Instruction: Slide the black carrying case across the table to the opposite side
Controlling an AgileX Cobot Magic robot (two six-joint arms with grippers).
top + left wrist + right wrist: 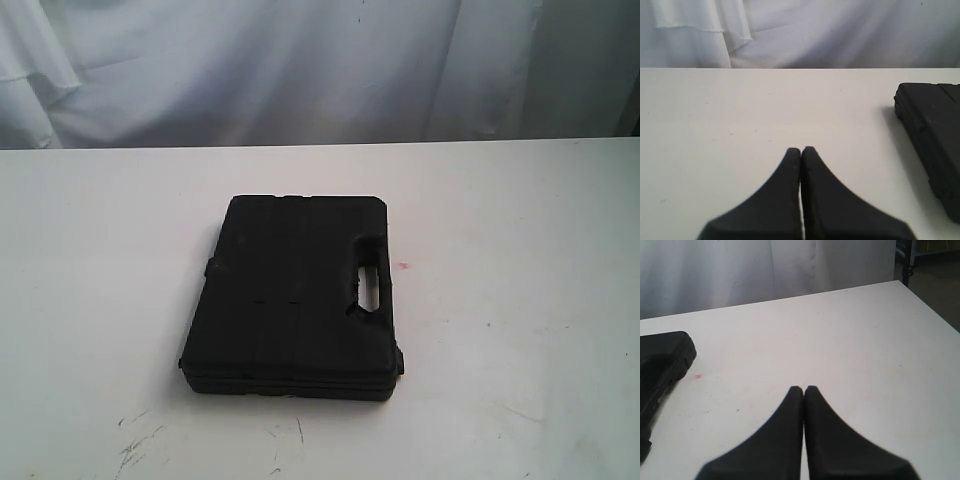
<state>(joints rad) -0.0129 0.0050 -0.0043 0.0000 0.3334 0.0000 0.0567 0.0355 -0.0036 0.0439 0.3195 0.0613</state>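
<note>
The black carrying case lies flat near the middle of the white table, its handle slot toward the right. Neither arm shows in the exterior view. In the left wrist view my left gripper is shut with nothing between its fingers, and the case lies off to one side, apart from it. My right gripper is also shut and empty above bare tabletop; a corner of the case shows apart from it.
White cloth hangs behind the table's far edge. A small pinkish spot lies just right of the case, seen also as the pink spot. Dark scuffs mark the front of the table. The table's corner and dark floor show beyond.
</note>
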